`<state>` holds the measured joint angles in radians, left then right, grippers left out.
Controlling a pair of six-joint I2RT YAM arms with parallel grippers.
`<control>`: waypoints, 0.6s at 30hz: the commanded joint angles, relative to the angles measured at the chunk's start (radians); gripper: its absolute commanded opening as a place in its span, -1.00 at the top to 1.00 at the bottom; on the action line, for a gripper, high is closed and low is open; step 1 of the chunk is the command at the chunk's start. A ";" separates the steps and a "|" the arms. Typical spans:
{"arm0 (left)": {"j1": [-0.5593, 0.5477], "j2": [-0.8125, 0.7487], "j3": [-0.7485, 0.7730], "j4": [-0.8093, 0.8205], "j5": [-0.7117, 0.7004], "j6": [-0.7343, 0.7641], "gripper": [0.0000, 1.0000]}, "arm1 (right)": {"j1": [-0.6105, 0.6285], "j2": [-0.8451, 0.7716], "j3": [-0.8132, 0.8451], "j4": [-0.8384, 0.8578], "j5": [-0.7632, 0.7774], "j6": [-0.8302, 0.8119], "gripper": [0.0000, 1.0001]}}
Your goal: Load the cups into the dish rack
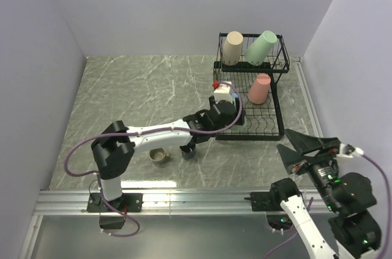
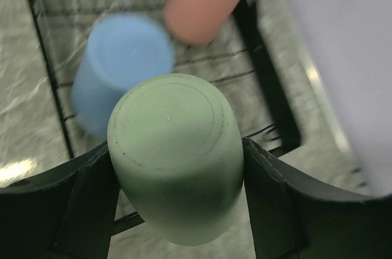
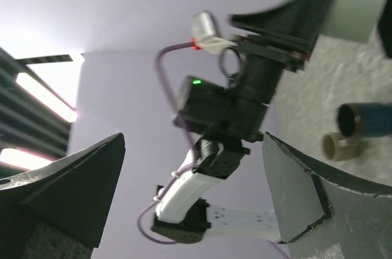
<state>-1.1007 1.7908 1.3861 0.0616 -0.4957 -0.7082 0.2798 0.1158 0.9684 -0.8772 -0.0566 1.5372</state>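
The left gripper (image 2: pixel 177 176) clamps a pale green cup (image 2: pixel 174 139) between its fingers, over the dish rack (image 2: pixel 272 109). The right gripper (image 3: pixel 190 188) gapes, empty.

Left arm (image 1: pixel 156 130), right arm (image 1: pixel 303 219): white links, black joints, purple cables (image 1: pixel 76 155), green lights; black wedge claw fingers (image 3: pixel 73 179).

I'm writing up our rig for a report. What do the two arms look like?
Both arms have black joint housings and white links. A purple cable loops along the left arm; the right arm shows green lights. The fingers are black wedges.
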 commanded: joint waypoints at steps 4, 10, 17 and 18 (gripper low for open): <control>-0.011 0.022 -0.074 0.118 -0.075 0.032 0.99 | 0.073 0.025 0.145 -0.308 0.281 -0.137 -0.99; -0.016 0.055 -0.088 0.126 -0.121 0.016 0.99 | 0.111 -0.074 0.084 -0.339 0.314 -0.036 -0.92; -0.021 0.117 -0.059 0.095 -0.153 0.018 0.99 | 0.121 -0.070 0.079 -0.353 0.313 -0.040 -0.89; -0.022 0.124 -0.056 0.090 -0.156 0.021 0.99 | 0.122 -0.068 0.079 -0.356 0.310 -0.042 -0.89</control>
<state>-1.1118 1.8965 1.2949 0.1238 -0.6094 -0.6952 0.3897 0.0349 1.0527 -1.2217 0.2195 1.4834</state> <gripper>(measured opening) 0.733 0.950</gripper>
